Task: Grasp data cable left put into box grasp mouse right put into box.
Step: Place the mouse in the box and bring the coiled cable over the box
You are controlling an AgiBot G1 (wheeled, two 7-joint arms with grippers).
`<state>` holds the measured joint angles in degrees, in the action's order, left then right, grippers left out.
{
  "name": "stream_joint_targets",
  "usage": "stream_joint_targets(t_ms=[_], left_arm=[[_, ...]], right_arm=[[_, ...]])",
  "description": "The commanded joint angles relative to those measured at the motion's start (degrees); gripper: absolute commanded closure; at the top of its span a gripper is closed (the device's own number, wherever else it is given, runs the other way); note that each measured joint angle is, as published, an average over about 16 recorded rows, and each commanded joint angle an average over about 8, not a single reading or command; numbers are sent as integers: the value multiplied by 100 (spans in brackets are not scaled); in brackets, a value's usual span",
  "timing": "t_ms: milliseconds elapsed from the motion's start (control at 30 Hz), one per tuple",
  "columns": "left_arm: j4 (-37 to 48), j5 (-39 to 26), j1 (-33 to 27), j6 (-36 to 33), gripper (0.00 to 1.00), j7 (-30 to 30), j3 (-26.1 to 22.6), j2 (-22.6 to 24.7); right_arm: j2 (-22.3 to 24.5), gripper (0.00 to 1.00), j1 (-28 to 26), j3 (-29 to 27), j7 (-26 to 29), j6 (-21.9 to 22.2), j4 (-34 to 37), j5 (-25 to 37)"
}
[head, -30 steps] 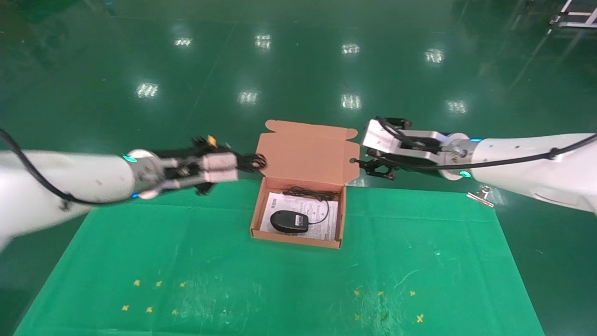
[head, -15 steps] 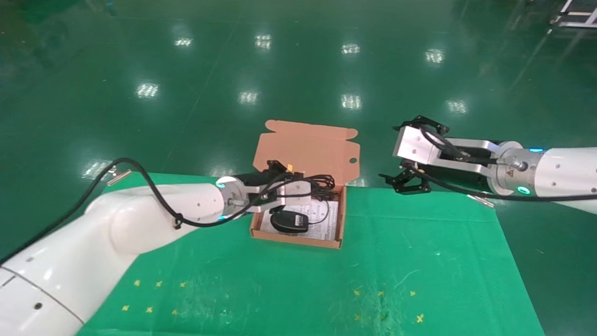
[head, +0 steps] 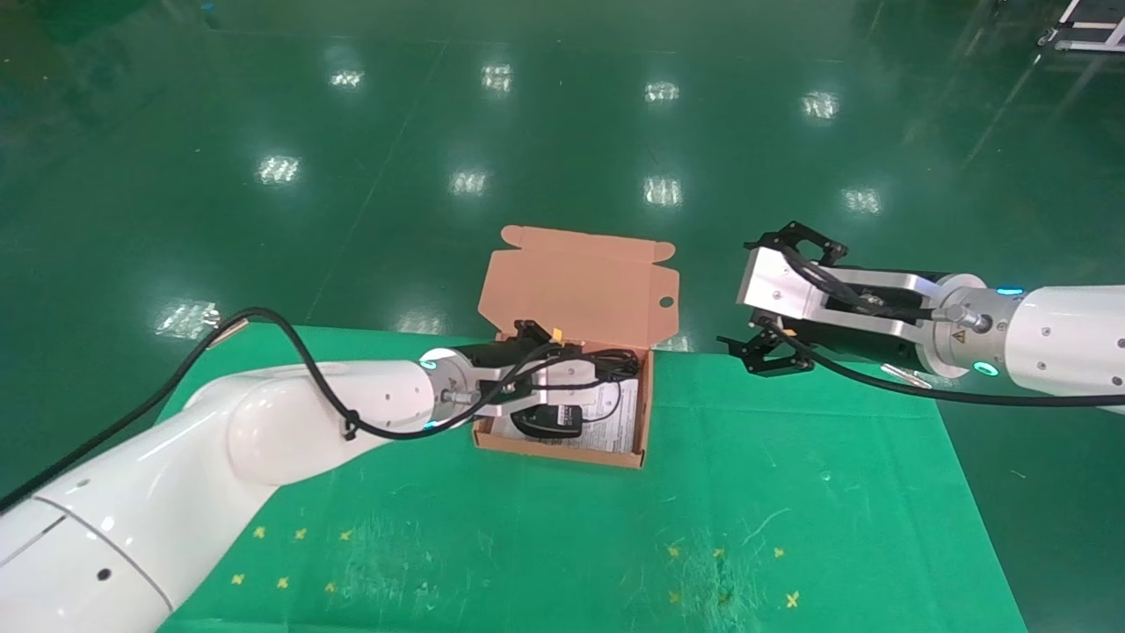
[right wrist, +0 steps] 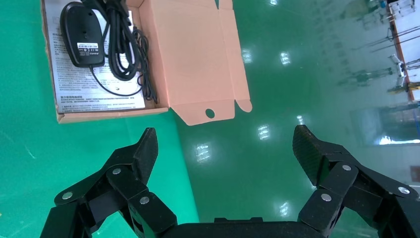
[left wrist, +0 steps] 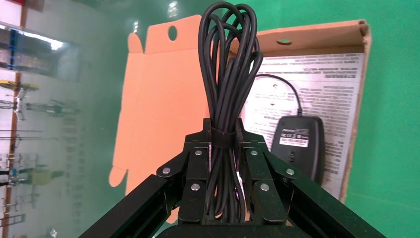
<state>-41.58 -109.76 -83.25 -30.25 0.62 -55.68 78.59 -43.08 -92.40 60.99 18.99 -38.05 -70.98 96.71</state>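
My left gripper (head: 591,369) is shut on the data cable (head: 611,361), a strapped black oval bundle, and holds it over the back of the open salmon-orange box (head: 562,452). In the left wrist view the bundle (left wrist: 229,69) stands between the shut fingers (left wrist: 195,163) of the gripper (left wrist: 223,131). The black mouse (head: 550,421) lies in the box on a printed leaflet; it also shows in the left wrist view (left wrist: 298,146), label up. My right gripper (head: 766,355) hangs open and empty to the right of the box, past the table's back edge. Its wrist view shows the gripper (right wrist: 225,144), the mouse (right wrist: 81,32) and the cable (right wrist: 121,47).
The box lid (head: 580,286) stands open at the back, round hole at its right. A green cloth (head: 527,527) with yellow marks covers the table. Metal clips hold its back corners (head: 905,376) (head: 230,323). A glossy green floor lies beyond.
My left arm swung in from left of the box and brought the cable over the box, then lower. My right gripper drew back to the right and up.
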Motion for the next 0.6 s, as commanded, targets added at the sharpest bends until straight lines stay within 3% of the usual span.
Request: stream_joint_targets(t_ms=[33, 367, 600], left_arm=[[16, 19, -12, 13, 0, 2, -20, 3], [-187, 34, -86, 36, 0, -73, 47, -135], [-229, -18, -509, 390, 0, -303, 135, -173]], right_arm=[[4, 0, 0, 7, 8, 2, -14, 17], [-89, 0, -62, -29, -59, 60, 62, 7], [-496, 0, -533, -90, -379, 144, 314, 212]])
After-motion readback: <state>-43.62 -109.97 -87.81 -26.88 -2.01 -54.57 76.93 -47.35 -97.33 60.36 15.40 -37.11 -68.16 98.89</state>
